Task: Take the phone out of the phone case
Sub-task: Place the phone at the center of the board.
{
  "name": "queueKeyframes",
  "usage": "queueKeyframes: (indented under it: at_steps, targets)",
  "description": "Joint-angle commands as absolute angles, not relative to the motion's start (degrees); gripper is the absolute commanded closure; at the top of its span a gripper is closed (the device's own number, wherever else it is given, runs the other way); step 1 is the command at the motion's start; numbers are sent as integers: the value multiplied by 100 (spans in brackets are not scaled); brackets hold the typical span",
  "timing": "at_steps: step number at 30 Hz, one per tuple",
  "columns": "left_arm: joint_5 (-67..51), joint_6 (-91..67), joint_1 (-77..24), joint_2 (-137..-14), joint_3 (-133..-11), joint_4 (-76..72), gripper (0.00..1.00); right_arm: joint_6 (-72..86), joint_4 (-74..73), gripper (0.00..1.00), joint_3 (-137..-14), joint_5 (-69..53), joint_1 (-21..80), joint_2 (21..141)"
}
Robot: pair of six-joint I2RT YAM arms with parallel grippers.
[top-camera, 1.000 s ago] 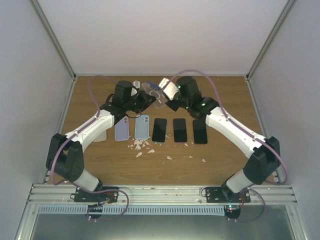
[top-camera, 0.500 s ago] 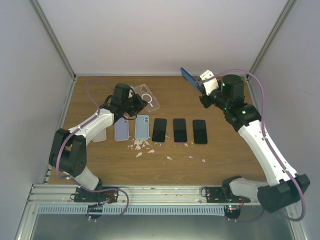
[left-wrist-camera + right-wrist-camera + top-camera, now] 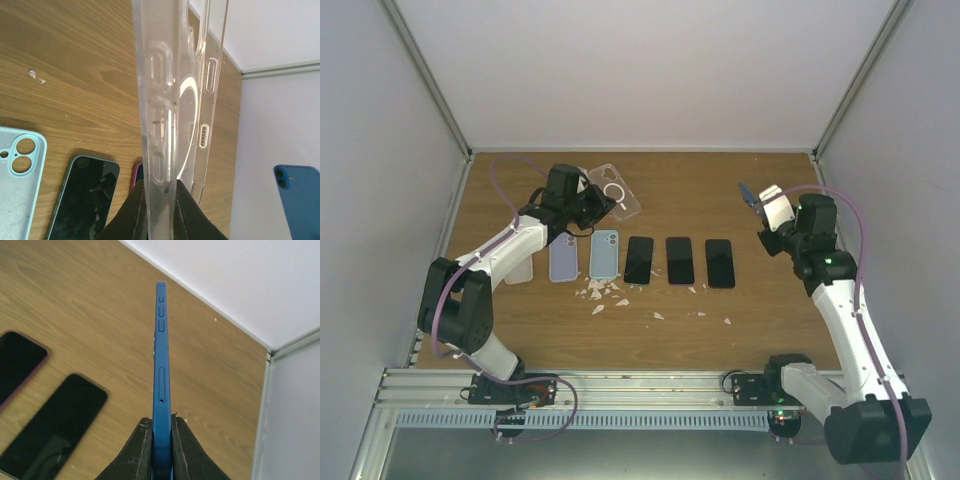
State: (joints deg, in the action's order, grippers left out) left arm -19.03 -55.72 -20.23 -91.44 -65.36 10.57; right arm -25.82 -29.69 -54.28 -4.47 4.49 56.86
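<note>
Top external: we see the left gripper [image 3: 592, 204] reaching over the far left part of the table [image 3: 760, 320], clamped on one end of the clear case [image 3: 617, 192], which sticks out tilted past its fingers. The right gripper [image 3: 765, 212] is well apart on the right side, closed on the blue phone [image 3: 749, 194], which points up and to the left, raised off the wood. The phone is fully out of the case, and the two are far from each other. In a row across the table lie a lavender case [image 3: 563, 262], a light blue case [image 3: 604, 254] and three dark phones [image 3: 679, 260], screens up. White chips [image 3: 604, 292] are scattered just in front of the two cases.

Left wrist: we look along the clear case [image 3: 160, 100] edge-on. It stands upright between the dark fingers [image 3: 129, 220], which pinch its lower end from both sides. Its button cut-outs and round inner ring show through the plastic. Below it we make out the light blue case [image 3: 17, 185], a dark phone [image 3: 85, 200] and the corner of a pink-rimmed phone [image 3: 138, 172]. The blue phone [image 3: 299, 200] shows at the lower right against the wall, camera lenses facing us.

Right wrist: the blue phone [image 3: 161, 365] stands on edge, side buttons towards us, its bottom gripped tight between the two fingers [image 3: 140, 450]. Two of the dark phones [image 3: 55, 430] lie flat on the wood at the left.
</note>
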Motion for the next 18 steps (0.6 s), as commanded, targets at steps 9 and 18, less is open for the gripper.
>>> queueKeyframes:
  at_steps: [9,18]
  targets:
    - [-1908,-5442,-1976,-9161,-6832,822,100,-3698,-2240,100,-4169,-252,-377,5325]
    - [-1911,-5445,-1953,-9263,-6963,843,100,-4518,-838,100,-2749,273,-378,4806]
